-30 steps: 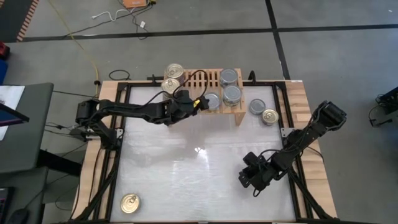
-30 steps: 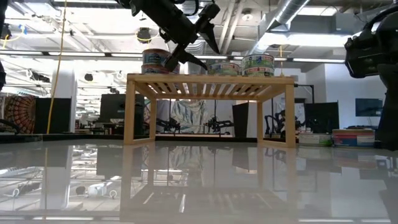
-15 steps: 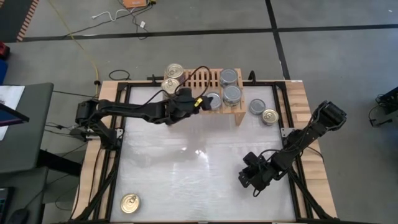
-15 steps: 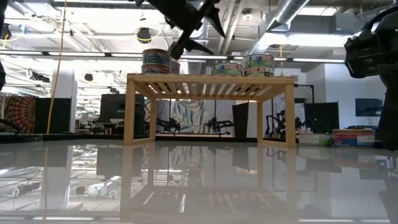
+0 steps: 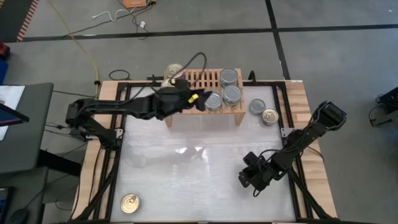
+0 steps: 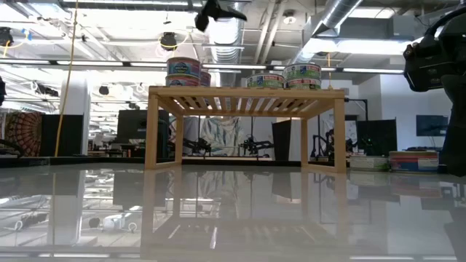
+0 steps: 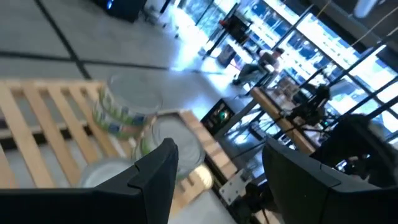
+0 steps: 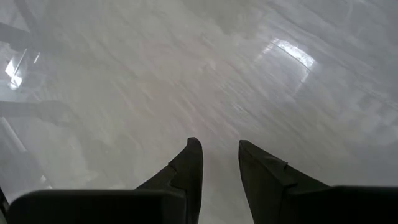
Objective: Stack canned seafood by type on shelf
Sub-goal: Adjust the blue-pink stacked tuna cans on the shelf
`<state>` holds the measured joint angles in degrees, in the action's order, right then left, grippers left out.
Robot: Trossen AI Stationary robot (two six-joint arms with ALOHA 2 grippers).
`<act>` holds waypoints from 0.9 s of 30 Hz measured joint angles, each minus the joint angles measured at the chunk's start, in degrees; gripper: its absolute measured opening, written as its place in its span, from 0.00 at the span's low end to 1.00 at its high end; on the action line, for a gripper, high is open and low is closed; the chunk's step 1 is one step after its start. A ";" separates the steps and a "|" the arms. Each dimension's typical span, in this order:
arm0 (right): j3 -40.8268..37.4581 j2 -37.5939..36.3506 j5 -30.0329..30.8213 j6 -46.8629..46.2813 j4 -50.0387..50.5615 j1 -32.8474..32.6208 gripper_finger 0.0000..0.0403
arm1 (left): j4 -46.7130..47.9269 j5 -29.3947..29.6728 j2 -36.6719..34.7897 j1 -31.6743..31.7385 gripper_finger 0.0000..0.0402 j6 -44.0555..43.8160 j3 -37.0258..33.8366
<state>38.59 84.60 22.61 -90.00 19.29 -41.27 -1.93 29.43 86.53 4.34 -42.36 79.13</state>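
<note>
left claw (image 5: 194, 98) open, empty, above shelf (image 5: 200, 79) — right claw (image 5: 248, 180) parted, empty, over table.

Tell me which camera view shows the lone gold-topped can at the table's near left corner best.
The high view: the gold-topped can shows whole, top up, alone near the table's corner, far from the shelf. The low view and both wrist views do not show it.

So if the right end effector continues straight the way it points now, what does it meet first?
Probably the bare white table top: the right end effector points down at it, nothing between. Depth is unclear.
</note>
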 joint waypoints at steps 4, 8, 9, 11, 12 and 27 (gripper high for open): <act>0.00 0.00 0.00 0.02 -0.03 0.67 0.32 | 0.00 0.12 -3.37 0.07 0.55 4.16 0.00; 0.00 0.00 0.00 0.31 -0.05 1.71 0.32 | 0.95 1.20 -6.90 0.09 0.55 9.69 0.00; 0.00 0.00 0.00 0.29 -0.04 1.84 0.32 | 2.22 2.29 -7.94 0.28 0.55 10.46 0.00; 0.00 0.00 0.00 0.08 -0.06 2.10 0.32 | 6.13 3.97 -10.65 1.41 0.55 11.07 0.00; 0.00 0.00 0.00 -0.21 -0.02 2.10 0.32 | 8.92 4.22 -12.23 2.44 0.55 10.74 0.00; -0.07 -0.66 -0.02 -6.42 1.67 4.98 0.32 | 46.71 -5.82 -21.67 24.03 0.55 1.77 0.02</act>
<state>38.52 83.94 22.59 -96.42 20.96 -36.29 44.78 23.61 64.86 28.36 -40.59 79.15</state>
